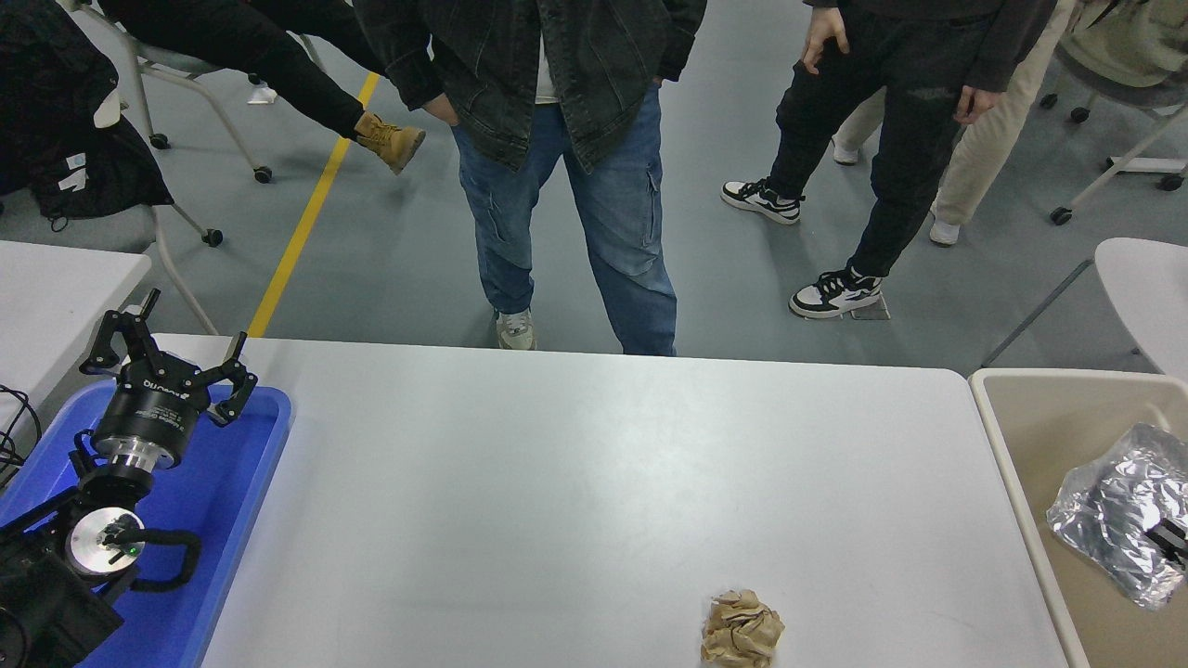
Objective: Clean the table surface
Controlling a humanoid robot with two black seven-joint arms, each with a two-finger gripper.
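The white table surface point(575, 482) fills the middle of the head view. A crumpled brown paper ball point(742, 630) lies on it near the front edge, right of centre. At the far right, only a black tip of my right gripper point(1171, 538) shows. It is over the beige bin point(1007, 464) and shut on a crumpled silver foil wrapper point(1109, 510), which hides most of the gripper. My left gripper point(167, 357) is parked open over the blue tray point(232, 482) at the lower left, holding nothing.
A person in blue jeans point(575, 223) stands against the table's far edge at centre. Another person in black trousers point(891, 158) stands further back at the right. Wheeled chairs point(176, 148) are at the back left, and a second white table point(56, 288) is at the left.
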